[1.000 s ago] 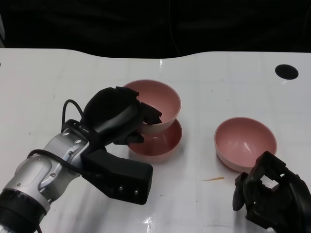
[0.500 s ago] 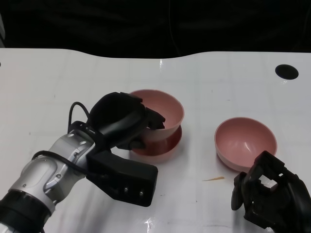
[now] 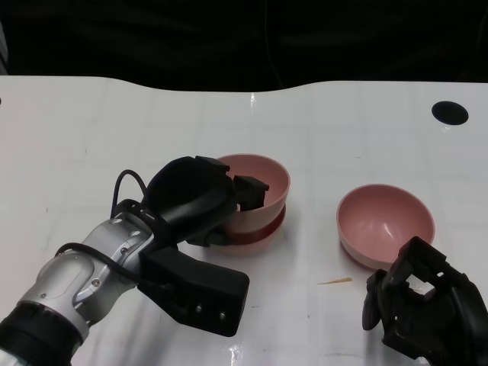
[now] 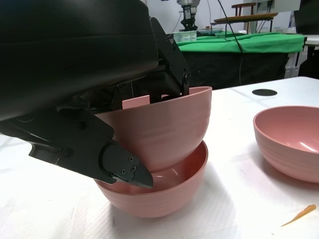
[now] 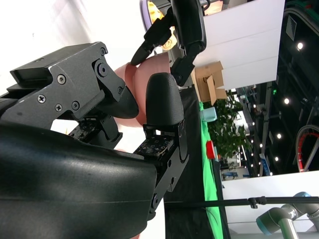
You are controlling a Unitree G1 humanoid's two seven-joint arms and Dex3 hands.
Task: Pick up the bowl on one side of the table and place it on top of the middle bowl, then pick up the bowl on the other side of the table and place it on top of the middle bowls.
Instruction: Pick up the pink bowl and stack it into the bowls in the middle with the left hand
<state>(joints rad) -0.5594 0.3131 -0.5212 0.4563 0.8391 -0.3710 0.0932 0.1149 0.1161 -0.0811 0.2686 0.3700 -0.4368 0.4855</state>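
**Held bowl nested low in the middle bowl, still in the left hand's grip**

The left hand (image 3: pixel 200 200) holds the upper bowl (image 3: pixel 263 191) by its near rim: in the left wrist view one finger (image 4: pixel 172 55) hooks over the rim into the bowl while another (image 4: pixel 107 159) presses against the outer wall below it. Directly under the hand's load sits the middle bowl (image 4: pixel 169 191), and the held bowl's base is already down inside it. From the head view only a dark pink crescent of the middle bowl's rim shows beneath the held one, so the two are close to concentric. The held bowl looks slightly tipped, its far rim a little higher than the side at the fingers; whether its base rests fully on the lower bowl I cannot tell.

The coming move, as I judge it, is a release: the fingers must spread and draw back toward the forearm without dragging the rim along.

The left forearm (image 3: pixel 84 278) reaches in diagonally from the robot's side, the hand held level over the stack's near edge.

The remaining bowl (image 3: pixel 386 226) lies well off to the right of the left hand, just ahead of the right hand (image 3: pixel 425 306), which is plainly the nearer one for it. That hand hovers above the table (image 3: pixel 114 130), its fingers curled in and holding nothing. A small orange sliver (image 3: pixel 335 281) lies on the table between the stack and the right hand.
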